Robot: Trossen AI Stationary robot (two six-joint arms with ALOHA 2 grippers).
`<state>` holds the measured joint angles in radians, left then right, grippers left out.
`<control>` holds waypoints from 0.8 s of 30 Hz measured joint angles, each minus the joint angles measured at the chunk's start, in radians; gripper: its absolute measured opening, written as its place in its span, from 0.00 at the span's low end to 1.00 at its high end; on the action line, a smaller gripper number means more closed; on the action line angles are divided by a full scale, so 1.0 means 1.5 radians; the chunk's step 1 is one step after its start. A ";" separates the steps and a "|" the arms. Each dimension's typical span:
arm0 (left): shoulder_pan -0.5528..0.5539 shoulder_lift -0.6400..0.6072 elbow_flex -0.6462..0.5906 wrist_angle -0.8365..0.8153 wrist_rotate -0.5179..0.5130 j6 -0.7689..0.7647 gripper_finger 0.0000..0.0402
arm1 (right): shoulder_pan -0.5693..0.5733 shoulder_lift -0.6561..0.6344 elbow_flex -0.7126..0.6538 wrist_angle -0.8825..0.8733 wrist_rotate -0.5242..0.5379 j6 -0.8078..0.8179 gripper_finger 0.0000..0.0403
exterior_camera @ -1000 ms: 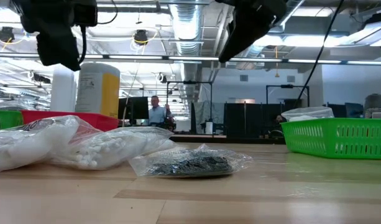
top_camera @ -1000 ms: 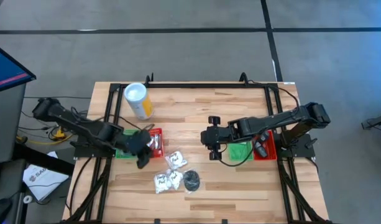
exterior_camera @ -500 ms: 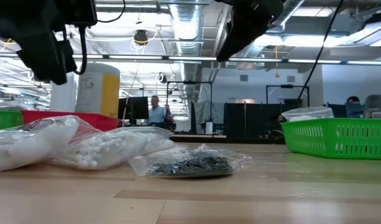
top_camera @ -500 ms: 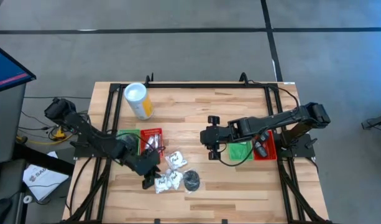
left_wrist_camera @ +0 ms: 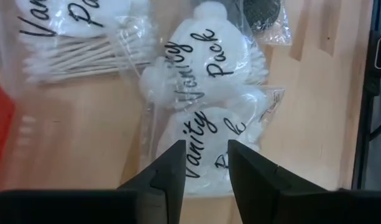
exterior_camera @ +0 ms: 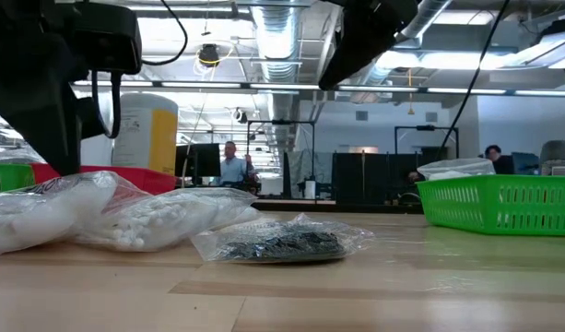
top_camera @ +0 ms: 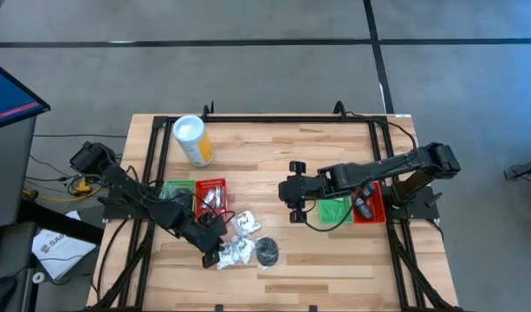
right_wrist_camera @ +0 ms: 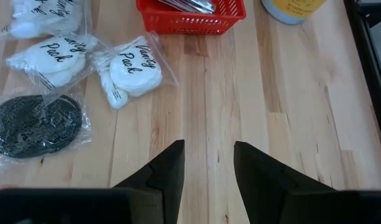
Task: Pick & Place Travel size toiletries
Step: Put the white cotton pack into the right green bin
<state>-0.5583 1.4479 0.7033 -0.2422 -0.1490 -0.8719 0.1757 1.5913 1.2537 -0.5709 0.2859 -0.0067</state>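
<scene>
While the left gripper [top_camera: 215, 253] hangs low over the "Vanity Pack" bag [left_wrist_camera: 206, 140] at the left end of the pile, its fingers [left_wrist_camera: 168, 174] stand a little apart on each side of the bag, with nothing held yet. It looks ready to pinch that bag. Two more Vanity Pack bags [right_wrist_camera: 135, 67] and a bag with a black round pad [right_wrist_camera: 32, 127] lie near the front edge of the table [top_camera: 326, 143]. Behind them sits a red tray [top_camera: 211, 194] with silvery tubes inside. The right gripper [top_camera: 293, 191] waits open and empty over bare wood.
</scene>
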 joint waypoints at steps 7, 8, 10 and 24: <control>0.001 0.000 0.000 -0.002 -0.018 0.001 0.27 | 0.000 0.000 0.000 0.002 0.000 0.000 0.32; 0.001 0.000 0.000 -0.001 -0.019 0.001 0.27 | 0.000 0.000 0.000 0.002 0.000 0.000 0.32; 0.001 0.000 0.000 -0.002 -0.024 0.001 0.27 | 0.000 0.000 0.000 0.002 0.000 0.000 0.32; 0.005 0.050 0.000 0.022 0.011 0.000 0.27 | 0.000 0.000 0.000 0.002 0.000 0.000 0.32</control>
<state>-0.5504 1.5234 0.7033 -0.2085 -0.1323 -0.8721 0.1757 1.5913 1.2537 -0.5674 0.2859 -0.0071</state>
